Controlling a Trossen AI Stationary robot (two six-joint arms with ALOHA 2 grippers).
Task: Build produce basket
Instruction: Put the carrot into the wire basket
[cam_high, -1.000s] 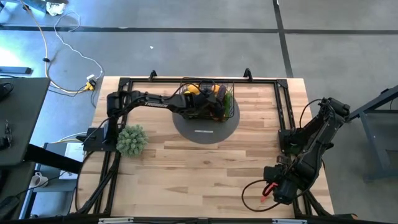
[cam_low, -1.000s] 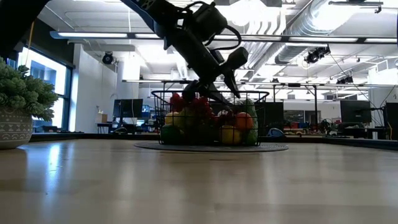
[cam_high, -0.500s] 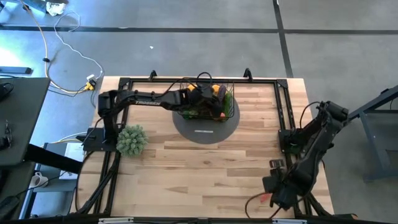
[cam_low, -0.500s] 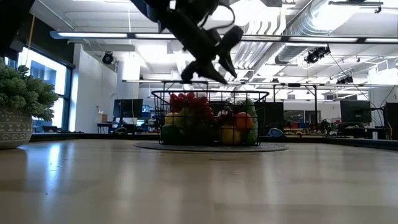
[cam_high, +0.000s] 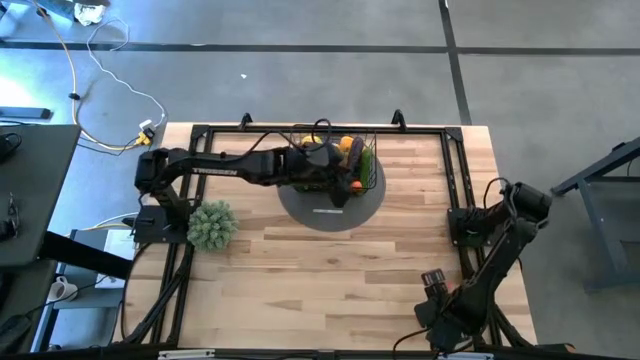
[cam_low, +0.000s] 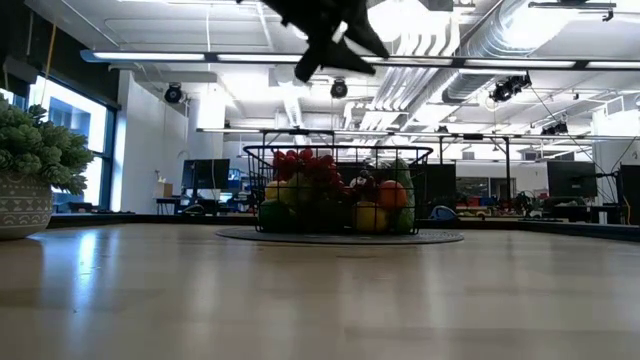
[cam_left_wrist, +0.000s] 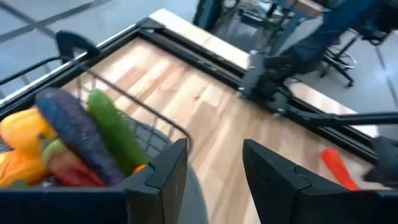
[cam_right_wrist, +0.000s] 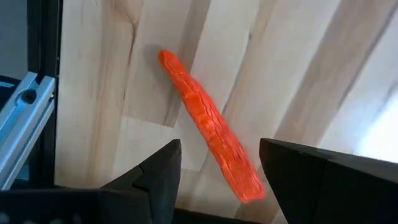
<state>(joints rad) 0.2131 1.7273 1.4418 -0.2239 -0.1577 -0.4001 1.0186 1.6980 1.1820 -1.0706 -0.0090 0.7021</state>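
The basket (cam_high: 335, 160), a black wire grid with flaring sides, sits at the upper centre of the high view on a flat round grey disc (cam_high: 330, 205), which lies on the pale plank table (cam_high: 330, 280). In the low view the basket (cam_low: 338, 190) stands at mid-frame, heaped with the produce (cam_low: 330, 200): smooth glossy toy pieces, among them a knobbly cluster of red grapes (cam_low: 300, 163), a round orange piece (cam_low: 392, 193) and a yellow one (cam_low: 367, 215). The left wrist view shows one long green cucumber (cam_left_wrist: 115, 134) lying against one long matte purple aubergine (cam_left_wrist: 78, 134), with a yellow piece (cam_left_wrist: 22, 130) beside them, all inside the wire rim.

The left end effector (cam_low: 335, 50) hangs above the basket at the top centre of the low view; its two dark angular fingers (cam_left_wrist: 165, 171) stand a little apart with nothing between them.

The right end effector (cam_right_wrist: 214, 168) is at the lower right of the high view, by the table's corner, over a single orange-red carrot-like piece (cam_right_wrist: 208, 127) (tapered, with a ridged, crinkled skin) that lies flat on the wood. Its two fingers (cam_right_wrist: 155, 171) are spread to either side of that piece and grip nothing.

One bushy green plant (cam_high: 212, 225) in a patterned pot stands at the left of the table.
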